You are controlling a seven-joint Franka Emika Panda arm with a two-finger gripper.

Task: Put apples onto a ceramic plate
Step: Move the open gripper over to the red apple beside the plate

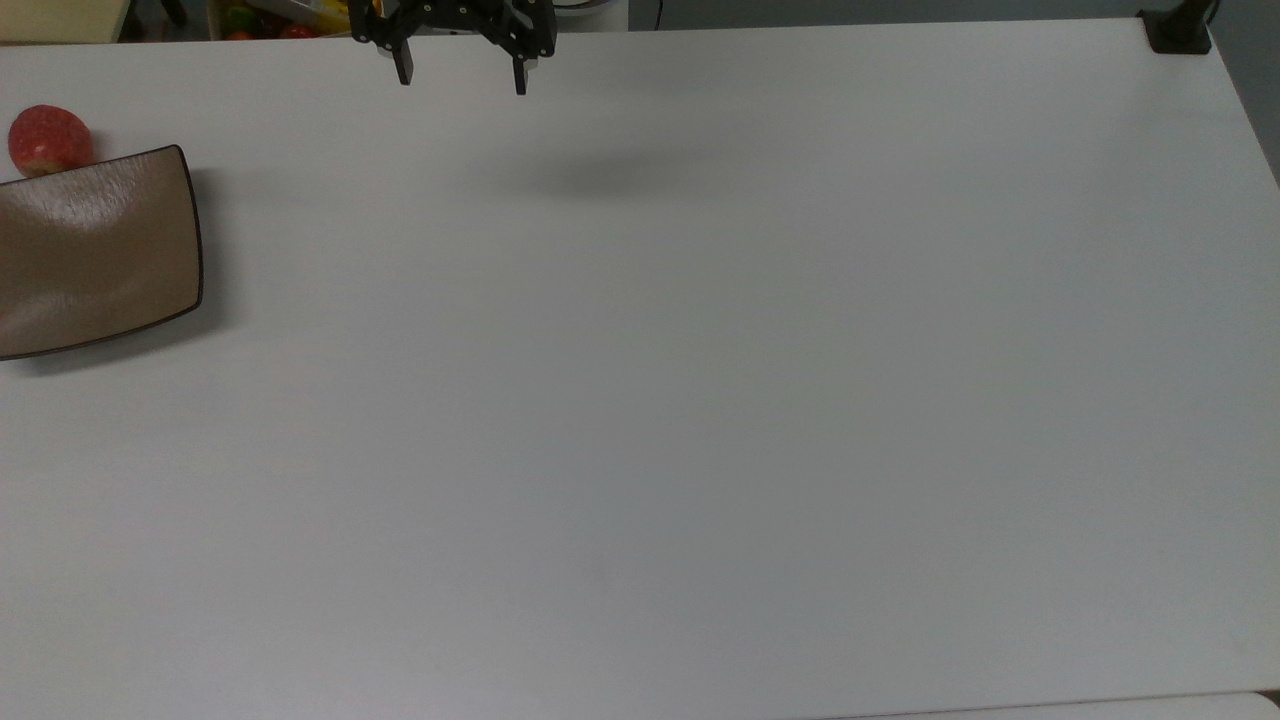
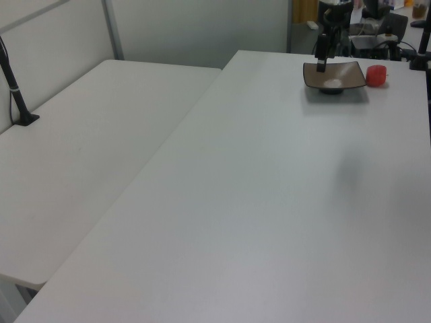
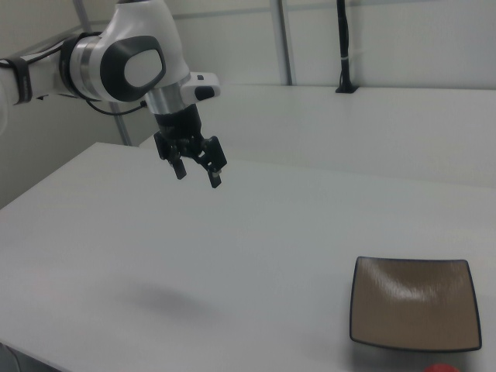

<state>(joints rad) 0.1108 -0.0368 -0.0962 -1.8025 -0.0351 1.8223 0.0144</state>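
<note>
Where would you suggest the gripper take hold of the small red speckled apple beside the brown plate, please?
Probably across the widest middle of the small red speckled apple, coming straight down from above. It is roundish and sits on the white table right against the glossy taupe-brown squarish plate, so the fingers should close along the plate's edge, not across it. The open gripper hangs well away.

A red apple (image 1: 49, 140), speckled pale with a yellowish patch low on its skin, sits beside a glossy taupe-brown ceramic plate (image 1: 95, 250) edged by a thin dark rim and streaked with white glare. The table (image 1: 700, 420) is plain white, marked by one soft grey shadow. The gripper (image 3: 198, 174) is black, its fingers (image 3: 179, 168) black as well, on a white arm (image 3: 116, 54) with dark grey joint bands. A black post (image 3: 343, 46) stands against the pale wall.
</note>
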